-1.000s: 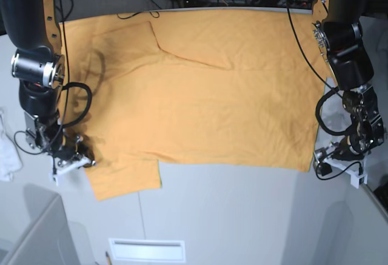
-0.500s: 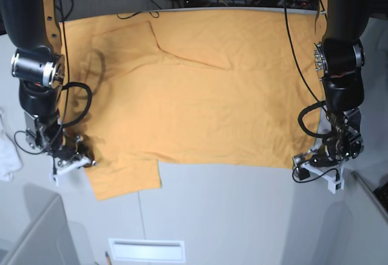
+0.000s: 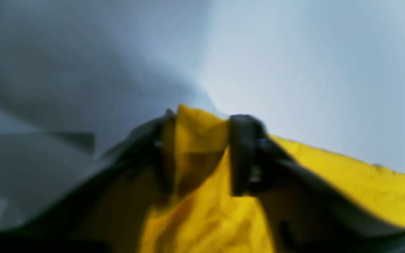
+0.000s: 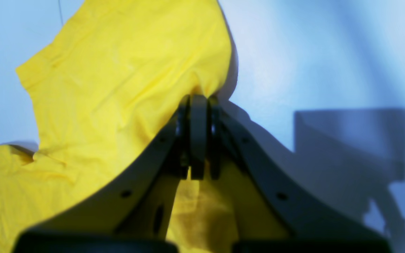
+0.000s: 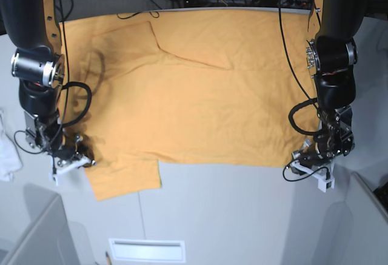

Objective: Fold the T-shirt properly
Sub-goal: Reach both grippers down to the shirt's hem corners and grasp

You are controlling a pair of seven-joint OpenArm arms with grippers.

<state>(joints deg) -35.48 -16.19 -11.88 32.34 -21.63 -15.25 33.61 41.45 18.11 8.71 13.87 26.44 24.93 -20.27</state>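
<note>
The T-shirt (image 5: 194,89) is a large light-orange garment spread flat over the upper and middle part of the base frame, on the pale grey counter (image 5: 230,216). Its far edge runs along the top of the frame, a folded flap lies creased at the upper left, and one short sleeve sticks out at the lower left below the straight near edge. Soft wrinkles cross the cloth.

The right tool (image 5: 76,159) sits low at the left of the base frame, at the sleeve's edge, its arm hanging nearly straight down. In the right wrist view its fingers (image 4: 198,137) are pressed together with a pinch of the shirt fabric (image 4: 125,77) caught between them.

The left tool (image 5: 306,163) is at the lower right corner of the shirt, its arm also nearly vertical. In the blurred left wrist view its fingers (image 3: 243,154) stand narrowly apart with a peak of the fabric (image 3: 199,140) between them; whether they grip it I cannot tell.
</note>
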